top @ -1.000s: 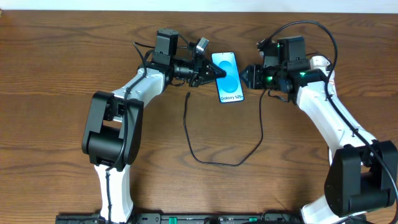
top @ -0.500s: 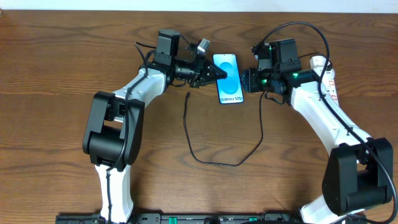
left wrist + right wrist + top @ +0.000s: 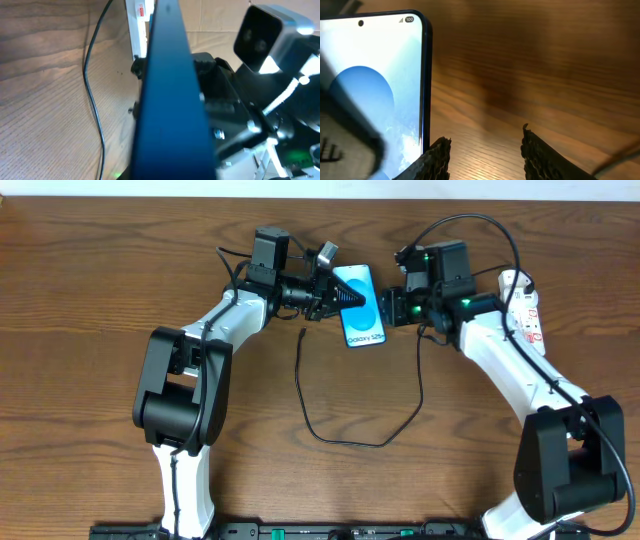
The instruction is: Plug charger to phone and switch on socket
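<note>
phone blurring edge-on and running off the left wrist frame's bottom, socket partly hiding behind the right arm

The brown wood-grain worktop carries the charger, a thin black cable lying in a loose open loop near the middle. The white socket lies at the right, partly hidden. The phone sits skewed toward the far edge; the left gripper holds it above the table.

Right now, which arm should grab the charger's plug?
Probably right. The right fingers are open and empty, while the left fingers hold the phone. The charger plug lies free on the table.
</note>
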`<state>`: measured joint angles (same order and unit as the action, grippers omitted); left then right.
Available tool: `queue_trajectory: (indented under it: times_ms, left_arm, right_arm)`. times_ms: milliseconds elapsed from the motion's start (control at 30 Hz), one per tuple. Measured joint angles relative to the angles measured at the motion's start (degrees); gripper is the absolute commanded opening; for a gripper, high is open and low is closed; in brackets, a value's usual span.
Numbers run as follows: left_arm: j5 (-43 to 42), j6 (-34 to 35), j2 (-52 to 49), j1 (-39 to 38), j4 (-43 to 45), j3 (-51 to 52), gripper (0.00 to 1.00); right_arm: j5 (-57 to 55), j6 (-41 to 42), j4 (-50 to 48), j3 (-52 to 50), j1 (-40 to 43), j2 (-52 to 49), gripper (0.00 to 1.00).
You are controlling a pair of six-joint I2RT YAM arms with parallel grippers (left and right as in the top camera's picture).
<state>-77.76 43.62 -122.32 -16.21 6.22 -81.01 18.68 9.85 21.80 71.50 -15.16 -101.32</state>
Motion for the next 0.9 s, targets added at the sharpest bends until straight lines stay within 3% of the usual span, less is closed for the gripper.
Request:
queue_trajectory:
  times_ms: [400,533,900]
  left_arm:
    - [0.3,0.0,0.0,0.6,0.1,0.0,0.08]
    - [1.1,0.0,0.0,0.6,0.2,0.0,0.08]
    - [1.2,2.1,0.0,1.4,2.6,0.1,0.07]
  right_arm:
    - [0.1,3.7,-1.4,-0.3,-2.7,0.0,0.45]
    - [0.2,6.3,-1.8,-0.4,-3.1,0.0,0.38]
    - [0.3,10.6,-2.5,-0.5,-4.0,-0.2,0.4]
